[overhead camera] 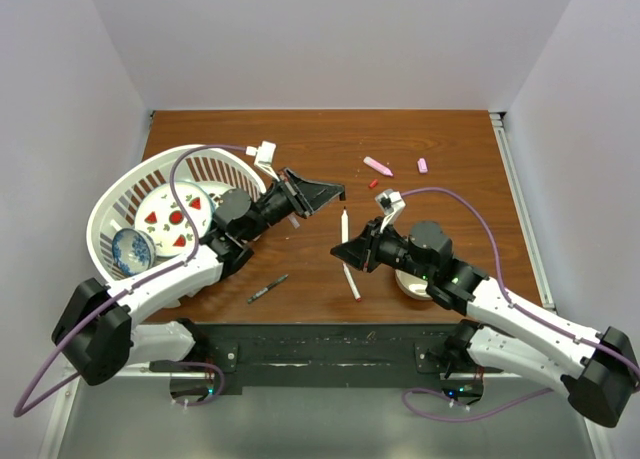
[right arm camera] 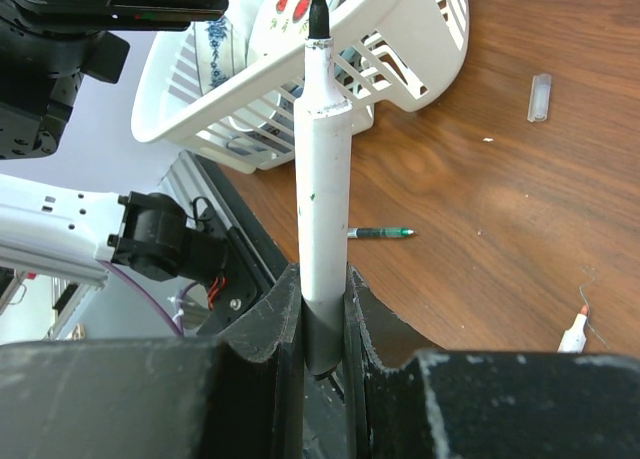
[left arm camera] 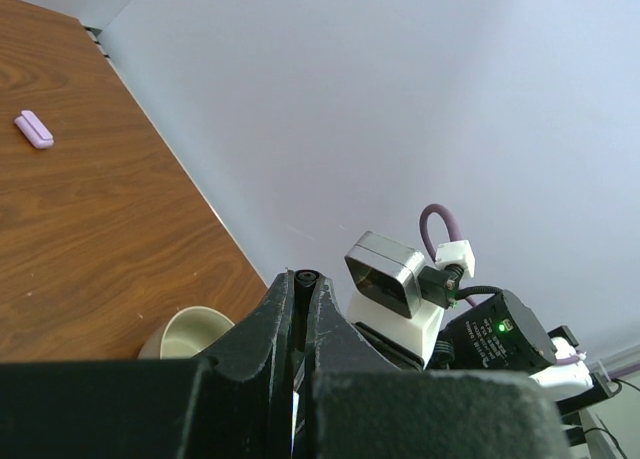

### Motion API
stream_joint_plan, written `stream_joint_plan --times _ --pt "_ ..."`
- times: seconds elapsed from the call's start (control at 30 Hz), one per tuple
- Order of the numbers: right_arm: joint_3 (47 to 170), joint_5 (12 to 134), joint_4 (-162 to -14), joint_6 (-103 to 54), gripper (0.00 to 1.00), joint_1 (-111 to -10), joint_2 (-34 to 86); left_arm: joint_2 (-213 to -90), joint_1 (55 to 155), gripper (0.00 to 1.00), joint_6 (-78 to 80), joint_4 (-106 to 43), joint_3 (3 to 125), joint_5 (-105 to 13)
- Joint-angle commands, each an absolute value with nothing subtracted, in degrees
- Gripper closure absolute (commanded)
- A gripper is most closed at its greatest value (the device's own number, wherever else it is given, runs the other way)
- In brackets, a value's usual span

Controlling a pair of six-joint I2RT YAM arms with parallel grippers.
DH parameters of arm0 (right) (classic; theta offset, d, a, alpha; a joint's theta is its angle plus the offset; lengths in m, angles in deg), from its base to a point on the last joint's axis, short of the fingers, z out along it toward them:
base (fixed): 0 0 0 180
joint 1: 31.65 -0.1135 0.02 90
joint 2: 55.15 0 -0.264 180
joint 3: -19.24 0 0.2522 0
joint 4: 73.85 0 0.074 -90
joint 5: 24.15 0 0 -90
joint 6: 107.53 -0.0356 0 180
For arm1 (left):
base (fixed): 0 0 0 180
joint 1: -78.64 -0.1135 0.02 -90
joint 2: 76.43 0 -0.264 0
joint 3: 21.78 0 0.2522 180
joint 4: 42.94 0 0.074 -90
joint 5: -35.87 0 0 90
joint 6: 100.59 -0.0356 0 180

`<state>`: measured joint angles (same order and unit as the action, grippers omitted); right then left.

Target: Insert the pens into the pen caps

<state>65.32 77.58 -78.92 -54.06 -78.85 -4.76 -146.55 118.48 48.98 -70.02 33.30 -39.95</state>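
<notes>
My right gripper (overhead camera: 346,247) (right arm camera: 322,284) is shut on a white-barrelled pen (right arm camera: 322,179) (overhead camera: 345,224), whose bare black tip points away toward my left gripper (overhead camera: 338,192). The left gripper (left arm camera: 303,289) is shut on a small black pen cap (left arm camera: 303,278), whose end pokes out between the fingertips. A second white pen (overhead camera: 353,282) (right arm camera: 573,331) lies on the table below the right gripper. A thin dark pen (overhead camera: 268,288) (right arm camera: 380,233) lies near the front edge. A pink pen (overhead camera: 377,166), a red cap (overhead camera: 373,183) and a pale pink cap (overhead camera: 422,165) (left arm camera: 34,129) lie at the back.
A white basket (overhead camera: 108,204) (right arm camera: 420,49) holding patterned dishes sits tilted at the left. A small pale bowl (overhead camera: 410,285) (left arm camera: 190,334) stands under the right arm. A clear cap (right arm camera: 539,97) lies on the wooden table (overhead camera: 470,209). White walls enclose three sides.
</notes>
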Motion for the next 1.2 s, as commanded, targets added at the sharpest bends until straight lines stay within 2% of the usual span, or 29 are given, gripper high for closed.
stream_joint_plan --times 0.0,1.17 --pt "65.61 78.25 -75.92 -54.79 1.0 -79.11 -4.26 -146.57 118.46 1.0 48.39 -74.09 32.5 -39.89" --pt "69.12 76.31 -79.43 -53.92 1.0 -79.11 -3.56 -147.53 119.6 1.0 47.07 -73.48 30.92 -39.01"
